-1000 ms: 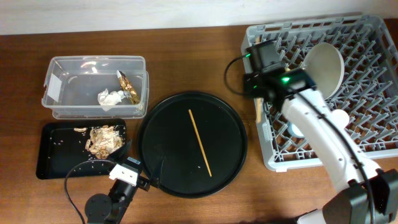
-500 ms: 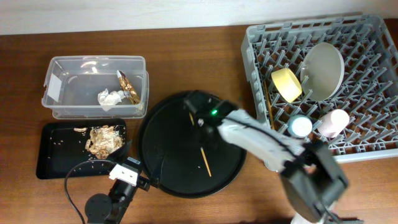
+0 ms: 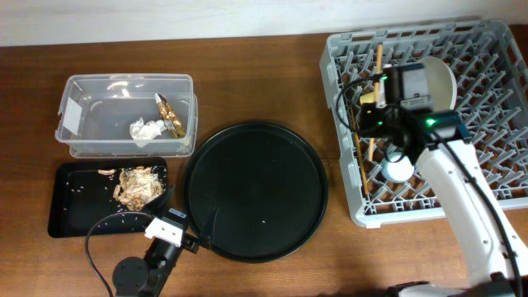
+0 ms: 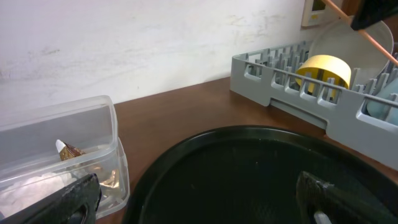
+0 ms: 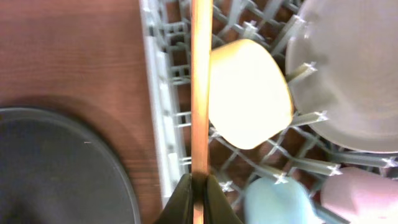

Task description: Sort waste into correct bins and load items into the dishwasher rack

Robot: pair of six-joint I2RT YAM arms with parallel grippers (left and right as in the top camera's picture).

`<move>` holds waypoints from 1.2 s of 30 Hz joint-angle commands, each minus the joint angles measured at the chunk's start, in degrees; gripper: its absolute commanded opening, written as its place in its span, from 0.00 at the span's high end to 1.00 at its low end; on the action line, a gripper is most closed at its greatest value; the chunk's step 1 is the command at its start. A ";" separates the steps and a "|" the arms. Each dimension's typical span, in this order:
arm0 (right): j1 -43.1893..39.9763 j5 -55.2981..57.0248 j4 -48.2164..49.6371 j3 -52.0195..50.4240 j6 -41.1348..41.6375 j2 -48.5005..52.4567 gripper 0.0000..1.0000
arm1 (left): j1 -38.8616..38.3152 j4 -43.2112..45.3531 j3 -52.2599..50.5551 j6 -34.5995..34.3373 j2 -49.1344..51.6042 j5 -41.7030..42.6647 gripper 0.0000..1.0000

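While the right gripper (image 5: 198, 183) is clamped on a wooden chopstick (image 5: 200, 93) above the left side of the dishwasher rack (image 3: 487, 49), at the frame's upper right and just beside the yellow bowl (image 5: 249, 93), the left gripper (image 4: 196, 199) sits empty, fingers (image 4: 71, 202) wide apart, by the lower-left edge of the round black tray (image 3: 256, 190).

We get bright, even light from above in the overhead view; shadows soft, short, below the rack (image 3: 356, 216) & tub (image 3: 124, 79). Left wrist pic: pale sheen on tray (image 4: 249, 168), bottom corners blurry. Right wrist pic: chopstick (image 5: 200, 87) up close, soft-edged, bkgd slightly fuzzy.
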 commanded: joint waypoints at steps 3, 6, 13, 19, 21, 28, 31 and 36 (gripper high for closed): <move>0.22 -3.21 -0.66 0.20 -3.93 8.15 0.67 | 0.09 -0.31 -0.17 0.70 -0.22 0.37 0.01; 1.05 -5.99 -10.49 5.27 -2.08 -4.15 0.53 | 0.09 -0.31 -0.17 0.70 -0.22 0.37 0.00; 11.54 -16.00 -19.39 5.60 -3.04 -46.47 0.01 | 0.09 -0.31 -0.17 0.70 -0.22 0.37 0.01; 6.71 -0.74 -12.98 -9.55 -4.04 -60.83 0.01 | 0.09 -0.31 -0.17 0.70 -0.22 0.37 0.01; 4.63 -6.45 -2.12 -25.35 -4.04 -67.80 0.01 | 0.09 -0.31 -0.17 0.70 -0.22 0.37 0.01; -0.70 -9.20 25.07 -68.24 -3.17 -84.41 0.01 | 0.09 -0.31 -0.17 0.70 -0.22 0.37 0.01; -0.63 -9.18 37.53 -72.50 -3.17 -84.41 0.01 | 0.09 -0.31 -0.17 0.70 -0.22 0.37 0.01; -0.59 -9.18 42.64 -74.84 -3.17 -84.30 0.01 | 0.09 -0.31 -0.17 0.70 -0.22 0.37 0.01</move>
